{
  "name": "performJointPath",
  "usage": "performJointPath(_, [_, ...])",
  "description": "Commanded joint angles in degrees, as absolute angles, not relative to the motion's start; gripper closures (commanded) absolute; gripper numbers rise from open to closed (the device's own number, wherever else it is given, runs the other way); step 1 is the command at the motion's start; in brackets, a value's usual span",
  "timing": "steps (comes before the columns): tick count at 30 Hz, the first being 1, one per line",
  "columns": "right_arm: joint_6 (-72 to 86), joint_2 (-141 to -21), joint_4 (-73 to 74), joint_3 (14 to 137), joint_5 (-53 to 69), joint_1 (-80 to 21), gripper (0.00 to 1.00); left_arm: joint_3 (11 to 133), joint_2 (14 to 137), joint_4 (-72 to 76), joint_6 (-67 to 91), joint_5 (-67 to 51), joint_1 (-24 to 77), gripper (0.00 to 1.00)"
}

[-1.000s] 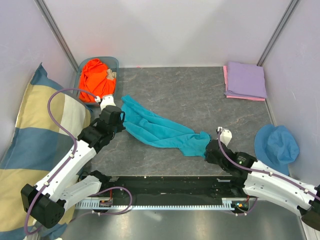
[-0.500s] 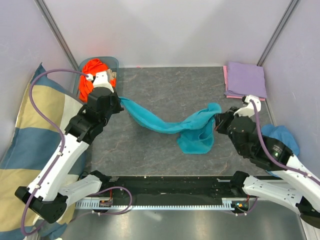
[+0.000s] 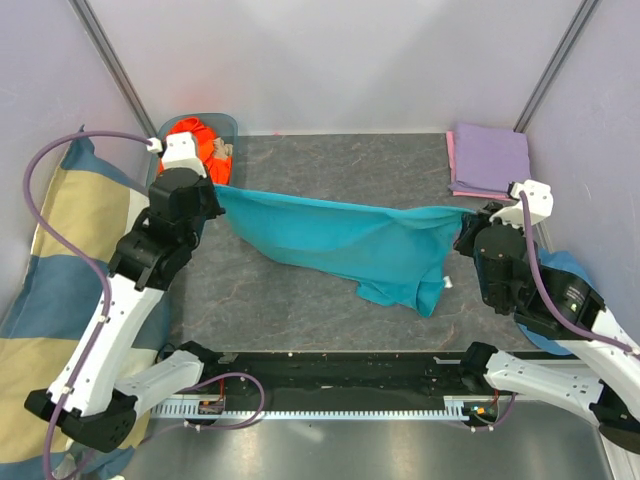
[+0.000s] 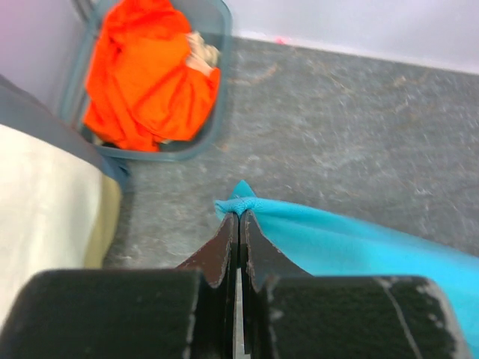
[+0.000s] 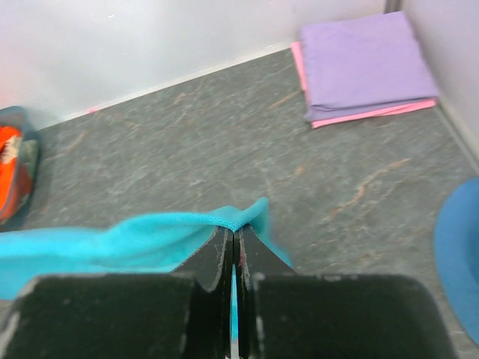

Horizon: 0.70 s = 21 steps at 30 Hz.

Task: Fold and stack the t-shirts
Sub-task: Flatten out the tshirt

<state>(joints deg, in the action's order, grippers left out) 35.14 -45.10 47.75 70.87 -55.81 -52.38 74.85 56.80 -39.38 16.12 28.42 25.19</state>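
Teal t-shirt (image 3: 340,245) hangs spread over mid-tabletop (image 3: 340,170), top edge taut between both arms. Left to right:
- Checked pillow (image 3: 70,230) at 9 o'clock.
- Orange t-shirt (image 3: 190,135) bunched in clear bin (image 3: 228,122) at 10 o'clock.
- Left end effector (image 4: 239,224) clamped on the teal's left corner.
- Small white tag (image 3: 447,283) on the drooping lower right part, too small to read.
- Right end effector (image 5: 233,239) clamped on the right corner.
- Lavender t-shirt (image 3: 492,158) folded on pink t-shirt (image 5: 374,114) at 2 o'clock.
- Blue hat (image 3: 570,270) at 4 o'clock.
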Motion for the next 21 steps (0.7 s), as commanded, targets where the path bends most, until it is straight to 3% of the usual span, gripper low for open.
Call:
performJointPath(1, [33.48,-44.12,52.12,73.39,-61.79,-52.56,1.0,77.87,54.23,-39.9,10.73,32.96,23.47,0.98])
performJointPath(11, [34.54,-43.33,52.56,72.25,-57.4,-52.56,1.0,76.03,53.79,-40.69,12.13,28.92,23.12,0.98])
performJointPath(16, [36.02,-42.72,52.74,69.71,-44.94,-52.56,1.0,70.77,50.28,-41.84,14.84,22.35,23.12,0.98])
performJointPath(21, [37.71,-42.54,51.95,69.26,-42.28,-52.56,1.0,66.8,49.66,-41.31,16.35,20.92,23.12,0.98])
